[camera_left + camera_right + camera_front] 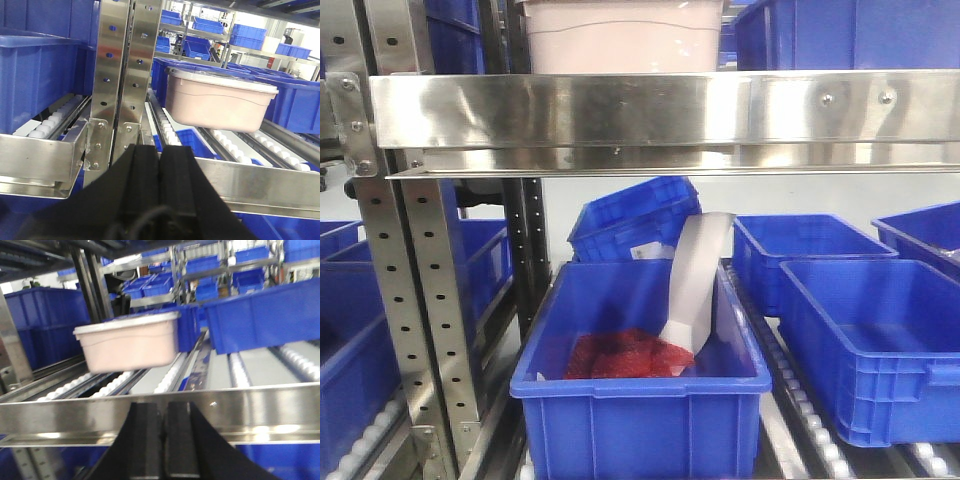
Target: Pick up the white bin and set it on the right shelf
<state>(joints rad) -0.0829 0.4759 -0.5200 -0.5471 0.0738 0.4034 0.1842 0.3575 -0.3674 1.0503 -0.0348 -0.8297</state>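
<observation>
- Placement looks done: the large pinkish-white translucent plastic bin with its glossy pale lid sits on the roller lanes of the shiny stainless-steel rack shelf, behind the riveted front rail.
- From the front view the bin stands at 12 o'clock above that rail; from the right wrist view it sits at about 10 o'clock, well back from the edge.
- Left pincer hangs below the rail, black fingers pressed together on nothing, apart from the bin.
- Right pincer likewise sits closed and empty under the rail at 6 o'clock.
- Risk, as I judge it: the rollers could let the bin creep towards the rail or the open blue plastic bin at its 3 o'clock.
- Another risk: either arm rising could clip the rail's underside, jolting the shelf.
</observation>
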